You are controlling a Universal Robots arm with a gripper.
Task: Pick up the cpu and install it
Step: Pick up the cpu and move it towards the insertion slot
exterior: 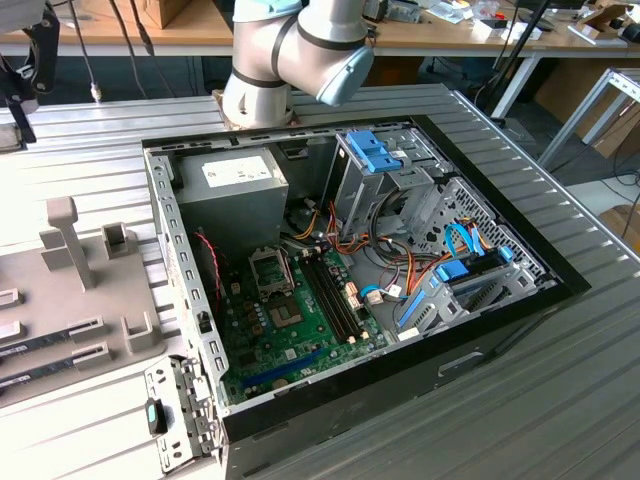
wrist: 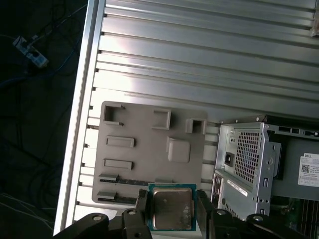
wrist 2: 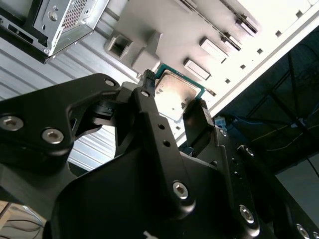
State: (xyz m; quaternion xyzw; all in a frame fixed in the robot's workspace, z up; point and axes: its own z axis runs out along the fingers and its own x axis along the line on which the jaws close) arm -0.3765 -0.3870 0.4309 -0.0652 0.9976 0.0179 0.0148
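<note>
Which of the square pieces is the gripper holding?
The silvery chip with a green rim, clamped in the gripper; the plain grey square block sits on the tray, untouched.

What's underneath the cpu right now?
The cpu, held in the hand, hangs above the edge of the grey tray and the ribbed table; the spot directly beneath it is hidden.

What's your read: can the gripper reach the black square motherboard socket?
Probably yes: the metal computer case is open-topped, nothing stands over the socket, and the jaws hold the silvery square cpu.

Exterior view above case (exterior: 400, 392); wrist views behind gripper (wrist: 172, 206)
</note>
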